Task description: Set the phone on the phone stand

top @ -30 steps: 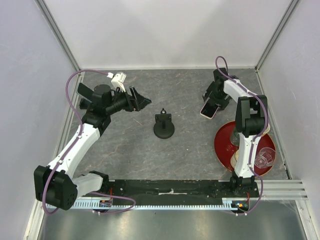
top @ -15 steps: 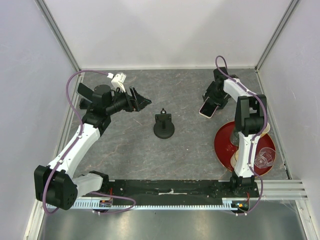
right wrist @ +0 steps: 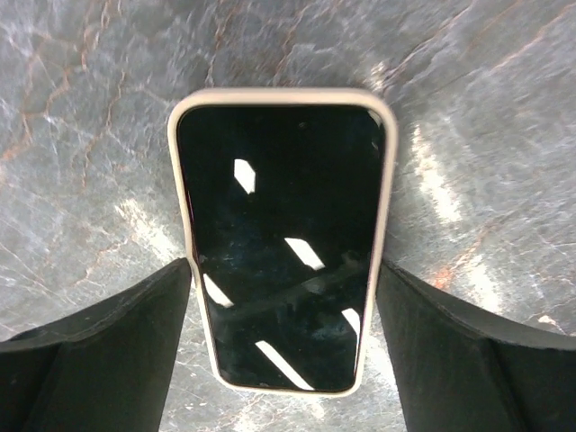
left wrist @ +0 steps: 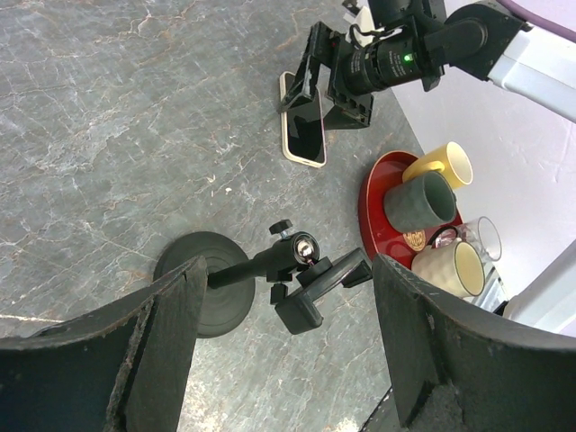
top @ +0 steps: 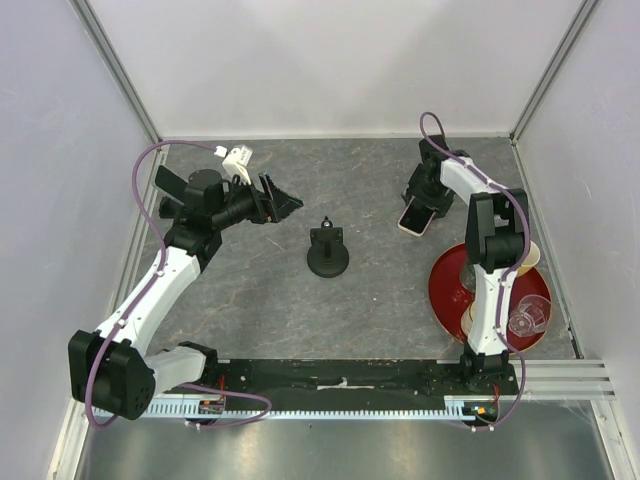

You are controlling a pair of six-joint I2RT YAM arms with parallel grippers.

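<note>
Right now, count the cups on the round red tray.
4 on the round red tray: a yellow mug at one edge, a dark grey mug beside it, a cream mug next along, a clear glass cup behind that. Others may be hidden.

**Grey stone-look table inside a white booth**

Beneath the left gripper (top: 290,203) and the right gripper (top: 415,200) lies a dark grey tabletop (top: 380,300), veined like marble with rusty streaks. Beyond both grippers rises a plain white back wall (top: 340,70). A white left wall (top: 50,220) stands outward of the left gripper, and a white right wall (top: 600,200) outward of the right. Slanting aluminium posts (top: 115,70) mark the far corners. Behind the grippers runs a brushed metal ledge (top: 340,450). The light is even, and pale glare (right wrist: 432,180) streaks the surface beside the right gripper.
</note>
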